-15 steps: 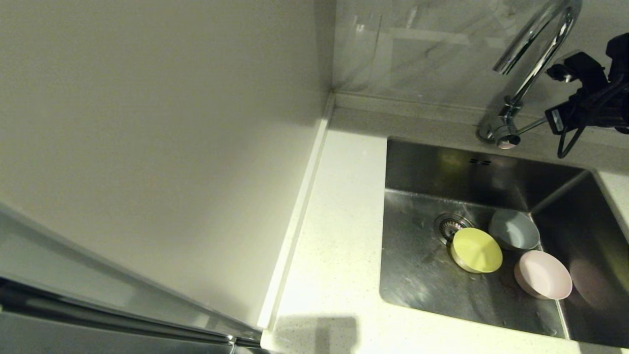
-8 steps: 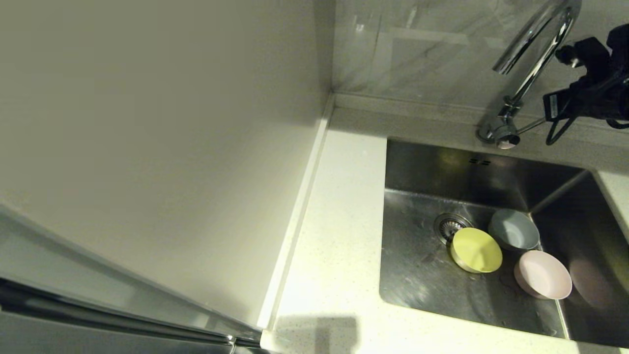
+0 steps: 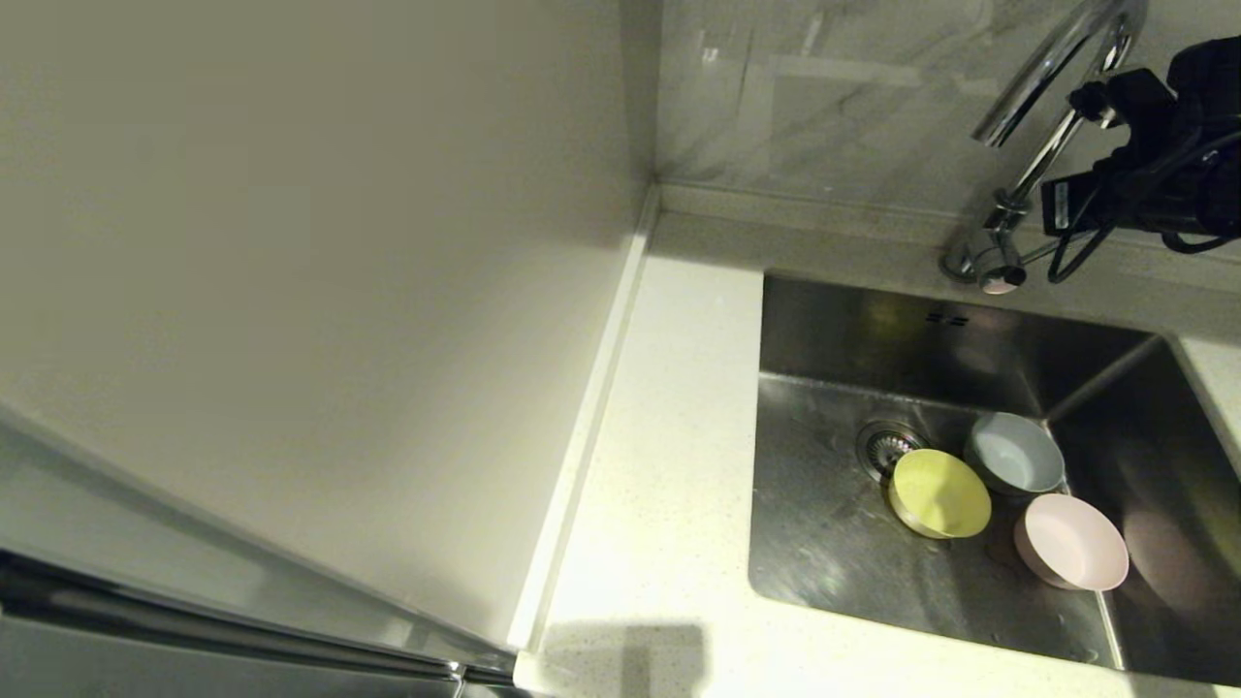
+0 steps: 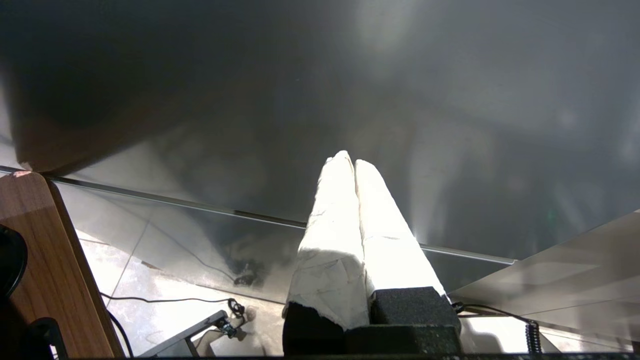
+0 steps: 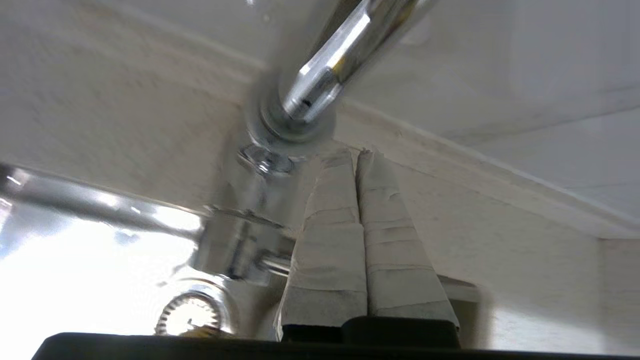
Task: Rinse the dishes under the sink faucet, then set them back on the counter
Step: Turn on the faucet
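a plain off-white wall panel (image 3: 310,291) fills the left. behind it stands a grey-veined marble backsplash (image 3: 824,97). low down, a wooden board (image 4: 45,260) meets a pale glossy floor (image 4: 165,300) crossed by a black cable (image 4: 165,300).

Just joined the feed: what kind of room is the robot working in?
Most likely a home kitchen: a steel sink set in a speckled counter, a chrome faucet, and three small bowls in the basin.
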Controlling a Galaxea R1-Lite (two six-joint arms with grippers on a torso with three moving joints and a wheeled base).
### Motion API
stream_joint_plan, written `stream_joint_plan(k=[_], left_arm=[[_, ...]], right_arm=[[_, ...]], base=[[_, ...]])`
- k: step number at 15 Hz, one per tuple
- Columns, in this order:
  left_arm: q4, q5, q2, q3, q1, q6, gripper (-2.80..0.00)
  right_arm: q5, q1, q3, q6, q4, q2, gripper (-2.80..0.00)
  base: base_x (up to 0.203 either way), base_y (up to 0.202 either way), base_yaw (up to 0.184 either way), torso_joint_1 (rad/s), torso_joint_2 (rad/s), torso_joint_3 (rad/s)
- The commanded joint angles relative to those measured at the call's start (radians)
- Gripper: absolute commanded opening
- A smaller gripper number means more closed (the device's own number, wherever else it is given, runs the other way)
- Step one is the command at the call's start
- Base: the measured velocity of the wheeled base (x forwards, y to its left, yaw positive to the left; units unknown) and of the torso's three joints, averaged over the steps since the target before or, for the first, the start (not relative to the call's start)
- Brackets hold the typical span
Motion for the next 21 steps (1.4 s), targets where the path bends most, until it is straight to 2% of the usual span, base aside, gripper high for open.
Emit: stream_joint_plan(k=[1,6,13,21], left_arm=[[-0.001,0.000,0.000,0.003,0.000,0.000,-2.80],[-0.001,0.000,0.000,0.003,0.000,0.000,-2.80],[-0.001,0.000,0.000,0.003,0.000,0.000,-2.80],[-0.001,0.000,0.000,0.003,0.000,0.000,-2.80]], right_arm=[[-0.002,0.001,0.015,-0.017,-0.002,0.014,-2.80],[-0.005,0.001,0.066,-0.073,-0.004,0.006,-2.80],[-0.007,-0.037,0.131,-0.239,0.026,-0.036,-2.80],[-0.007,-0.050,0.170,-0.285,0.037,-0.054,-2.80]], base=[[0.000,0.000,0.000,0.000,0.00,0.000],[0.000,0.000,0.000,0.000,0.00,0.000],[0.000,0.000,0.000,0.000,0.00,0.000],[0.000,0.000,0.000,0.000,0.00,0.000]])
